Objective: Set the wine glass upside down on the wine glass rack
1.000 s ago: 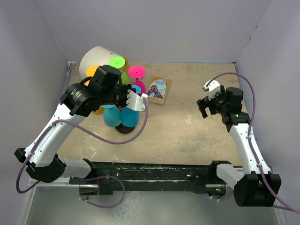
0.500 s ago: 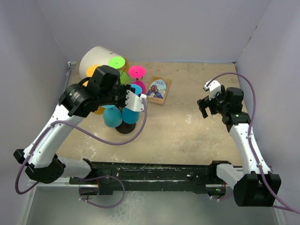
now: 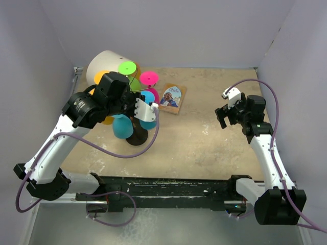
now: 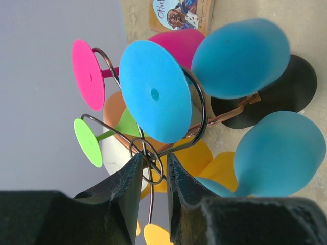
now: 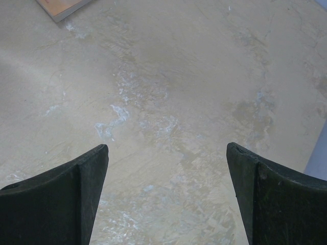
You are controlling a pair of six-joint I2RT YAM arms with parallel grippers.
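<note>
The two arms are mounted at the near edge of the surface (image 5: 168,76). To the right, the right end effector (image 5: 167,148) is held released, its jaws spread wide above bare, scuffed surface, with nothing between them. To the left, the left end effector (image 4: 153,162) is positioned at the top of the wine glass rack (image 4: 288,94). Its jaws are parted by a narrow gap, within which the small wire loop at the rack's crown is seen. No glass is grasped, and it cannot be told whether the wire is touched. Just beyond the fingertips, the blue wine glass (image 4: 153,92) is hung upside down on a curled wire arm, its round foot uppermost and its bowl directed down toward the black oval base. A second blue glass (image 4: 281,153) is hung beside it in the same manner. Further arms of the rack are occupied by a pink glass (image 4: 88,74), a green glass (image 4: 88,143) and yellow-orange glasses (image 4: 204,158), all with feet turned outward. Beyond the rack to the right, a small illustrated book (image 3: 172,98) is laid flat on the surface. At the far left corner, a white cylinder (image 3: 104,64) is seen lying behind the rack, near the back wall.
</note>
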